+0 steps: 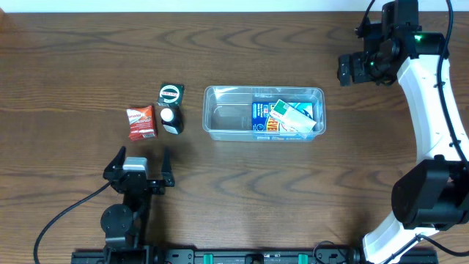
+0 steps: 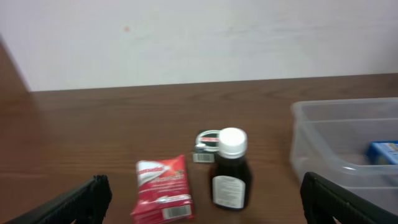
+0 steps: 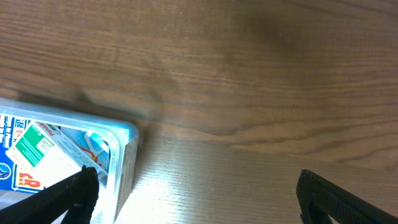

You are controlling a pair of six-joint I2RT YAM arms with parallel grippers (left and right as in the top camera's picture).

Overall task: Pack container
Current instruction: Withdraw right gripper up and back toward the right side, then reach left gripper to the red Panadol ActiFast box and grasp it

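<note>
The container (image 1: 223,117), a clear shallow tub, sits mid-table with a blue package (image 1: 261,117) and a white-and-green box (image 1: 294,117) in its right half. To its left lie a red packet (image 1: 141,122), a dark bottle (image 1: 171,119) with a white cap, and a small green square pack with a round white label. My left gripper (image 1: 143,156) is open just in front of the red packet, nothing between its fingers. In the left wrist view the red packet (image 2: 163,196) and bottle (image 2: 231,171) lie ahead of the open left gripper (image 2: 202,205). My right gripper (image 1: 344,70) is open beside the container's right end (image 3: 126,155).
Dark wood-grain table (image 1: 73,66) all round. A pale wall (image 2: 199,37) stands behind the table's far edge. The white right arm (image 1: 429,110) runs down the right side. A black rail (image 1: 234,257) lines the front edge.
</note>
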